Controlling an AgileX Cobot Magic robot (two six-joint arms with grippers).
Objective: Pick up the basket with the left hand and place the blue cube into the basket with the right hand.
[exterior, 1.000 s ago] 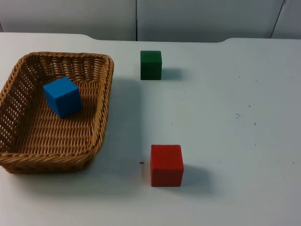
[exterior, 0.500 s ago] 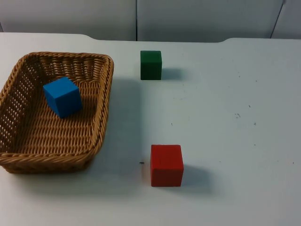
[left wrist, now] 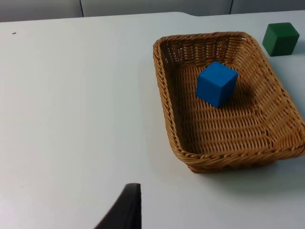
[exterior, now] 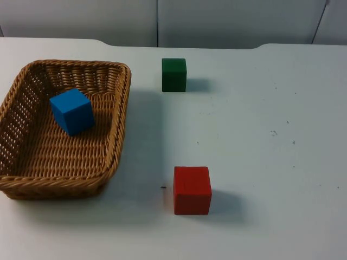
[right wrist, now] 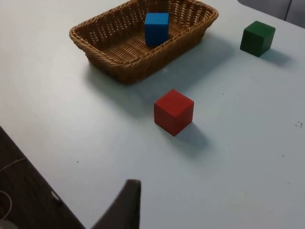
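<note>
Top view, count: one basket, three cubes, one each of blue, green and red.
Basket: rectangular woven brown wicker basket (exterior: 116, 135) rests flat on the white table top (exterior: 260, 135) at the left side, with no gripper on it.
Blue cube: solid blue cube (exterior: 71, 111) lies inside the basket, on its woven floor toward the far half, turned at an angle to the walls; the left wrist view shows it there too (left wrist: 216, 84), clear of the rim (left wrist: 164, 95).
Green cube: dark green cube (exterior: 174, 75) stands on the table just right of the basket's far right corner, apart from it.
Red cube: red cube (exterior: 192, 190) stands on the table nearer the front edge, right of the basket's near right corner and well apart from the green one.
Left gripper: one black fingertip (left wrist: 125, 210) hangs over bare table beside the basket, touching nothing; whether the fingers are apart or together cannot be told.
Right gripper: one black fingertip (right wrist: 125, 205) hangs over the table's near edge, well apart from the red cube (right wrist: 174, 111), holding nothing; its opening cannot be told either.
Backdrop: grey partition wall (exterior: 227, 21) closes the far edge of the table.
</note>
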